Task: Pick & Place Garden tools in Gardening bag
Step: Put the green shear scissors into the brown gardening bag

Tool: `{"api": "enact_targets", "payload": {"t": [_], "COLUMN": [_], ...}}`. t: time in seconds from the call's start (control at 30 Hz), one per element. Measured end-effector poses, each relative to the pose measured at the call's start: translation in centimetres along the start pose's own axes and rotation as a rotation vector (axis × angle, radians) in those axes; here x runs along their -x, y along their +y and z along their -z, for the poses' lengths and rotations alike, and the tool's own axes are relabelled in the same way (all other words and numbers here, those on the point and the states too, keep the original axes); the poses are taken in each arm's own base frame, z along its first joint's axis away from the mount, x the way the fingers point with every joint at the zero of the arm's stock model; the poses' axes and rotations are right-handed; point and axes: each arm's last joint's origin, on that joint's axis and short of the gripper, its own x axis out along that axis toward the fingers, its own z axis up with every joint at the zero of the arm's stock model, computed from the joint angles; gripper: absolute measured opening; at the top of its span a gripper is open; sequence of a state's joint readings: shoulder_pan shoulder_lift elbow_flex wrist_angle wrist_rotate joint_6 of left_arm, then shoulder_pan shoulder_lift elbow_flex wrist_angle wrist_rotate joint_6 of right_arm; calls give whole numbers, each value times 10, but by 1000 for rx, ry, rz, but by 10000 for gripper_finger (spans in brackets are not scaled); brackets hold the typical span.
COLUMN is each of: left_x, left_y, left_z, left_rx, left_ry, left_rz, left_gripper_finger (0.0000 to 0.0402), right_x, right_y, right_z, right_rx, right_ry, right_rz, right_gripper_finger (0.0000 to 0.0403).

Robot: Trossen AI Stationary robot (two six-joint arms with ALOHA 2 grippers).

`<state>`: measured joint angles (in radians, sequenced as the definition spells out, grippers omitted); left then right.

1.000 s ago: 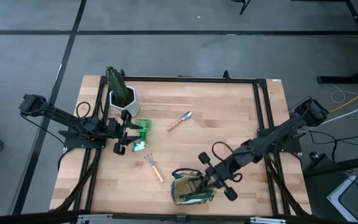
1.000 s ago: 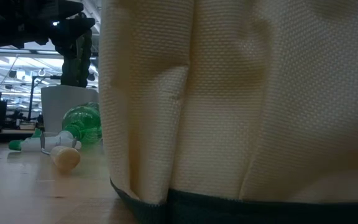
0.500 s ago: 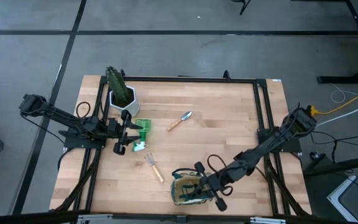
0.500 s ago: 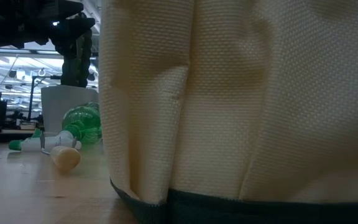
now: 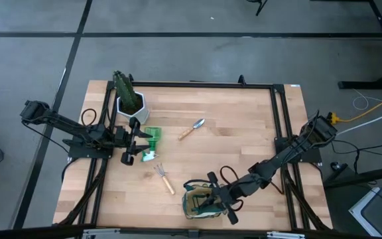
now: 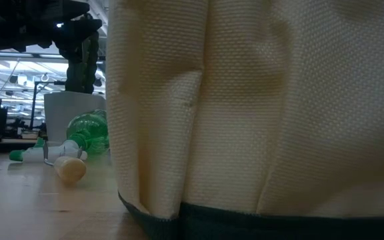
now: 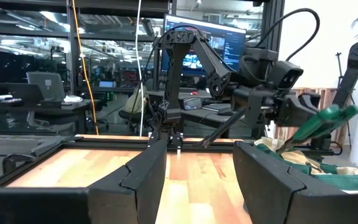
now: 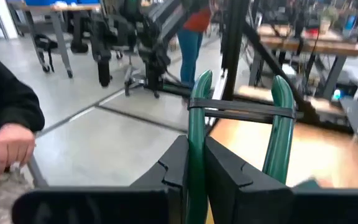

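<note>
The beige gardening bag with green trim stands near the table's front edge and fills the low view. My right gripper is over the bag's opening, shut on green-handled pruning shears. My left gripper is open and empty at the table's left, next to the green-and-white item. The wooden-handled rake and the silver trowel lie flat on the table. My right gripper pinches one green handle of the shears between its two fingers, which lie along it. The other handle stands free beside it, joined to it by a dark band. The shears slant over the bag; their blade end is hidden.
A white pot with a green cactus stands at the table's far left, behind my left gripper. Black frame rails run along the table's sides. A person's hand shows beyond the table in the right wrist view.
My right gripper has gone toward the table's near left with the shears, a little way over the bag, and has come lower. My left arm has kept still.
</note>
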<state>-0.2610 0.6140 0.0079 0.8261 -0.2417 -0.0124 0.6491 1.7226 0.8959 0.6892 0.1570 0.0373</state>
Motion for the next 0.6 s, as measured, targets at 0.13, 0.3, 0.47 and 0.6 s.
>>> {"api": "enact_targets", "payload": {"t": [0.13, 0.3, 0.47, 0.6], "left_x": [0, 0, 0, 0], "left_y": [0, 0, 0, 0], "left_z": [0, 0, 0, 0], "left_rx": [0, 0, 0, 0], "left_ry": [0, 0, 0, -1], "left_rz": [0, 0, 0, 0], "left_gripper_finger": [182, 182, 182, 182], "right_x": [0, 0, 1, 2], "right_y": [0, 0, -1, -2], "right_z": [4, 7, 13, 19], "right_rx": [-26, -25, -37, -60], "right_ry": [42, 75, 135, 194], "right_rz": [2, 4, 9, 25], "right_gripper_finger": [41, 41, 41, 41]}}
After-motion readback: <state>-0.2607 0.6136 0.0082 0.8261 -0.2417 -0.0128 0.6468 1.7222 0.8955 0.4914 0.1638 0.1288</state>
